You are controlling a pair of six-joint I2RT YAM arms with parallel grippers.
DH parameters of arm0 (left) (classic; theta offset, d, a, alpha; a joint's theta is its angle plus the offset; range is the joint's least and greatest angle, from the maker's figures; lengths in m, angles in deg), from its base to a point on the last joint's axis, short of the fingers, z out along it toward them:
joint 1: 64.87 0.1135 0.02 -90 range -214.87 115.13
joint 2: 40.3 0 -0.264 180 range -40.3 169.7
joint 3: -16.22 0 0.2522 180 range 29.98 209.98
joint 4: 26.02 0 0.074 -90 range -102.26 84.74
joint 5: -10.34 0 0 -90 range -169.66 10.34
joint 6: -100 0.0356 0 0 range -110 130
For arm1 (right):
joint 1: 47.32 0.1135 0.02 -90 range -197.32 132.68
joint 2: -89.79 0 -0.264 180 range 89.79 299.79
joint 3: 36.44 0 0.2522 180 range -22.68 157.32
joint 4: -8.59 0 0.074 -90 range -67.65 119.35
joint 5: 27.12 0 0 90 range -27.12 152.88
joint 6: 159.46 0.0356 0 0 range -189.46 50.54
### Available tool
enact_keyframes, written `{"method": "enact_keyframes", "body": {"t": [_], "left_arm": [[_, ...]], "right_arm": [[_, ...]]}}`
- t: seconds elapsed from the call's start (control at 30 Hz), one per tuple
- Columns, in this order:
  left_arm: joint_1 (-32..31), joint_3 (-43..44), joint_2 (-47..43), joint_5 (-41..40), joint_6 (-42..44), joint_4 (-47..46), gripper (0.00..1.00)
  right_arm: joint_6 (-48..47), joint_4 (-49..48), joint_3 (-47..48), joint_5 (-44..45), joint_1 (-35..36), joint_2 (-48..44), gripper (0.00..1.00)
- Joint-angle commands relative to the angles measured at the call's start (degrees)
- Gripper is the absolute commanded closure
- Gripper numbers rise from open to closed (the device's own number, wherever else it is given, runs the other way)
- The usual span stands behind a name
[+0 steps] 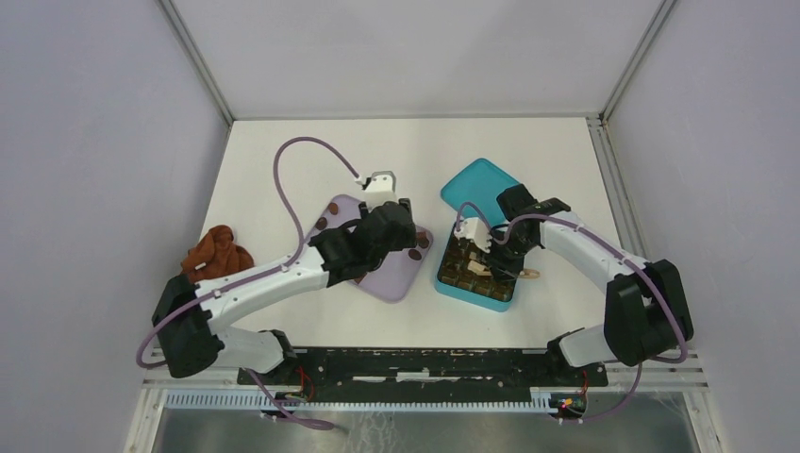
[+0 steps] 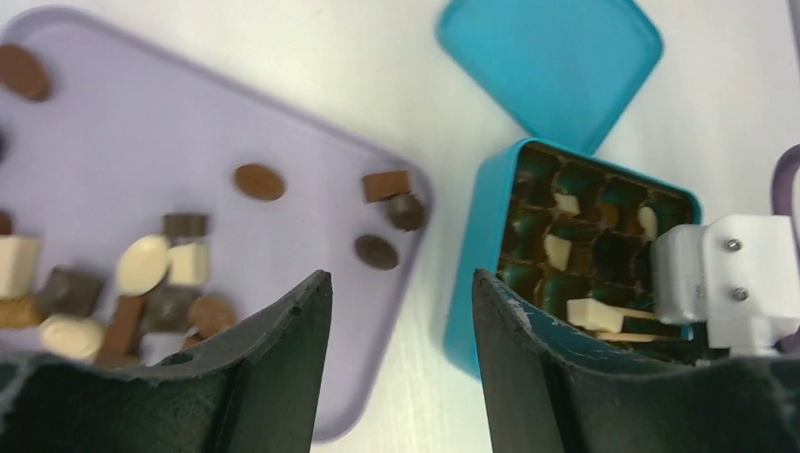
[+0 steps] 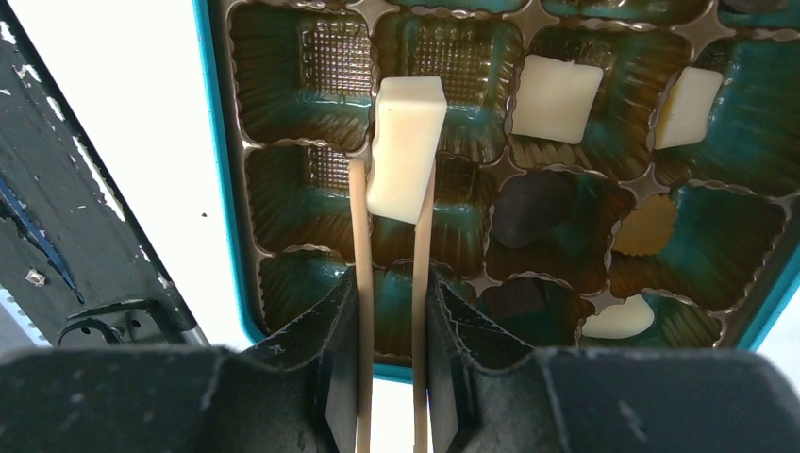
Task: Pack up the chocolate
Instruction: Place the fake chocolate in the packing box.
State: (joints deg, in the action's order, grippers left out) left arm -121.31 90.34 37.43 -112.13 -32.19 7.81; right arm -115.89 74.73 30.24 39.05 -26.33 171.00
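Several small brown, dark and cream chocolates [image 2: 141, 264] lie on a lilac tray [image 2: 141, 123]. My left gripper [image 2: 401, 283] is open and empty above the tray [image 1: 391, 280]. My right gripper [image 3: 391, 293] is shut on thin wooden tongs [image 3: 358, 236]. The tongs pinch a cream-white rectangular chocolate [image 3: 406, 146] over the box's moulded insert [image 3: 283, 66]. A few cream pieces [image 3: 557, 97] and dark pieces [image 3: 528, 208] sit in compartments. From above, the right gripper [image 1: 481, 253] hovers over the box [image 1: 469, 288].
The teal lid [image 1: 479, 184] lies flat behind the box, also in the left wrist view [image 2: 552, 66]. A rust-brown cloth lump [image 1: 217, 253] sits at the table's left edge. The black base rail [image 1: 415, 363] runs along the near edge.
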Motion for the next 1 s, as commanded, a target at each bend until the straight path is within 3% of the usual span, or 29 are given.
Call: {"method": "enact_keyframes", "body": {"t": [0.0, 0.4, 0.8, 0.9, 0.97], "left_arm": [[-0.07, -3.4, -7.78, -7.4, -5.89, 7.55, 0.37], [-0.12, -5.68, -16.38, -8.55, -7.46, 7.96, 0.37], [-0.07, -8.07, -22.12, -5.28, -8.81, 4.16, 0.37], [0.13, -11.05, -25.7, -2.92, -10.65, -1.9, 0.33], [1.1, -12.93, -28.27, -1.48, -13.05, -4.77, 0.25]], "right_arm": [[2.51, -1.72, 2.86, 3.6, 2.18, 0.76, 0.8], [4.59, -1.69, 5.03, 6.17, 3.46, 2.93, 0.61], [4.44, 0.0, 8.87, 2.71, 3.5, 0.11, 0.64], [3.45, -0.73, 10.86, -2.52, 3.44, -1.42, 0.65], [3.02, -2.28, 11.78, -6.01, 3.56, -2.67, 0.66]]}}
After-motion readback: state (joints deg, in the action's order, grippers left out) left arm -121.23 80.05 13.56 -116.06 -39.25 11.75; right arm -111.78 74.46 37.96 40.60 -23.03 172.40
